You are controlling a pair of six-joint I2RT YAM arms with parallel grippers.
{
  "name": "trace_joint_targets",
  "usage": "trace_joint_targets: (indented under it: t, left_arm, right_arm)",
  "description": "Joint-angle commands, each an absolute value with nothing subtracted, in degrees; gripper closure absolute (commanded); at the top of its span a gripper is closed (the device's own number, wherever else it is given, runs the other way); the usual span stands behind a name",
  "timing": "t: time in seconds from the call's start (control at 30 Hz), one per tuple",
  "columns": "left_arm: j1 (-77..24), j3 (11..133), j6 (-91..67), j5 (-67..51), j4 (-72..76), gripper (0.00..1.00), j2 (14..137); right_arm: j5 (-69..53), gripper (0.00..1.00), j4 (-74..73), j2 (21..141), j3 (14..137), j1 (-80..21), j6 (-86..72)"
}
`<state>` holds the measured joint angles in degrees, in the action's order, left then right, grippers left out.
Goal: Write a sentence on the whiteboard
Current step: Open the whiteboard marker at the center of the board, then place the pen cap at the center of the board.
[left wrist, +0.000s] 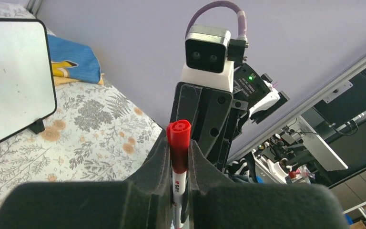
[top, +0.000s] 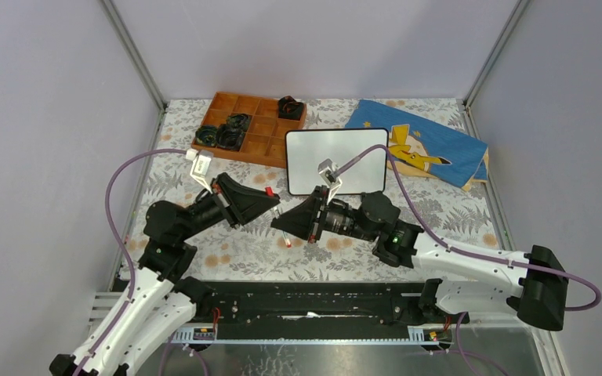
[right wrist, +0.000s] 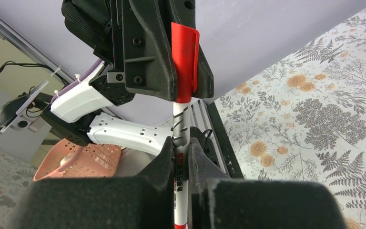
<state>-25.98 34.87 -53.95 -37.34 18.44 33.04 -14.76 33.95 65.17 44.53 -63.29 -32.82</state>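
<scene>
Whiteboard (top: 335, 160): stands at the middle rear of the flowered counter (top: 455, 211), between the wooden tray (top: 270, 129) at its left and the blue cloth (top: 427, 141) at its right; the framed surface looks plain white.
Blue cloth: lies just beside the board's right end, a yellow figure printed on it.
Wooden tray: many compartments, black parts (top: 231, 131) in some of them.
Left end effector (left wrist: 178, 150): fingers pressed on the red cap (right wrist: 185, 62), one at each side.
Right end effector (right wrist: 181, 155): fingers pinching the white barrel of the marker (right wrist: 180, 121).
Marker: reaches from one end effector to the other, on the near side of the board.
Red cap: sits on the barrel's end.
</scene>
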Motion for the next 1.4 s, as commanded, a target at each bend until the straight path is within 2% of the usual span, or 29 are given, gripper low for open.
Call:
trace_joint_targets:
  t: [0.0,0.4,0.5,0.6,0.7,0.77,1.0,1.37]
  left_arm:
    - [-25.4,38.0,-53.58,-28.2,23.1,1.0,31.85]
    - [-25.39,38.66,-52.44,-27.03,21.17,1.0,33.13]
    - [-25.4,40.14,-46.91,-25.68,10.39,1.0,33.41]
    - [-25.38,41.68,-41.06,-19.63,-6.92,1.0,35.83]
    - [-25.4,42.99,-38.15,-10.45,-20.88,1.0,42.14]
    - [-25.4,42.86,-37.48,-7.15,-25.19,1.0,47.73]
    - [-27.41,38.97,-42.47,0.58,-22.5,1.0,61.44]
    - [-32.55,42.0,-43.42,7.33,-21.11,0.98,81.84]
  right_arm:
    - [-13.4,1.0,32.16,62.3,39.8,-63.53,-33.13]
    - [-10.39,1.0,29.74,58.11,37.54,-63.52,-32.58]
    - [-3.99,1.0,21.08,54.07,38.48,-63.54,-28.84]
    - [7.73,1.0,9.36,48.76,38.91,-63.52,-25.55]
    - [16.48,1.0,1.47,43.26,37.13,-63.54,-24.53]
    - [20.12,1.0,-2.49,39.93,35.41,-63.47,-24.95]
    - [22.42,1.0,-6.24,32.88,30.62,-63.46,-28.1]
    - [21.32,1.0,-5.39,34.47,30.38,-63.52,-26.34]
